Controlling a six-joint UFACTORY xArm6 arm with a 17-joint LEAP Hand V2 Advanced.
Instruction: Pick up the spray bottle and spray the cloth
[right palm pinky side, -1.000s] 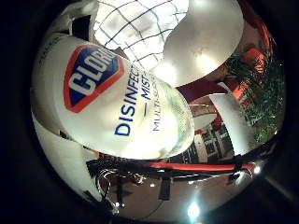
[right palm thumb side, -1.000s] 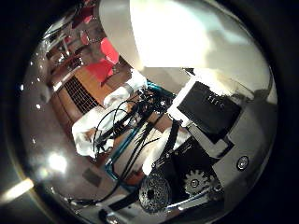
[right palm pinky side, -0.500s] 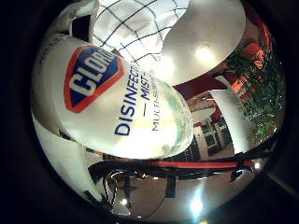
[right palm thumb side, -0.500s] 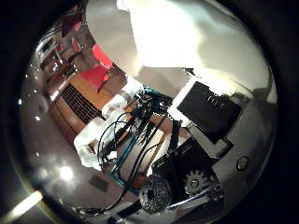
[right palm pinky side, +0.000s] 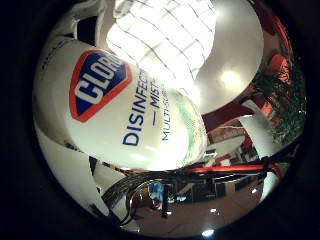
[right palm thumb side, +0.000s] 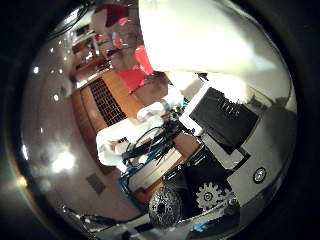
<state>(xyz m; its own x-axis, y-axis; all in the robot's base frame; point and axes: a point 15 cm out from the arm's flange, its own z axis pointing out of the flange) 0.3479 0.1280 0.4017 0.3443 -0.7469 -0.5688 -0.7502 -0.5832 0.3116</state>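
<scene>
1. The robot hand (right palm thumb side: 220, 150) shows its white and black parts and gears in the thumb side palm view; they press right up against a white body.
2. The spray bottle (right palm pinky side: 125, 120) fills much of the little finger side palm view, its white labelled body lying close against the palm, so the robot hand seems to be grasping it, though the curl of the fingers cannot be seen plainly.
3. Beyond the bottle appear a white cloth with a dark grid pattern and a green plant (right palm pinky side: 285, 100).
4. The cloth can be made out at the top.
</scene>
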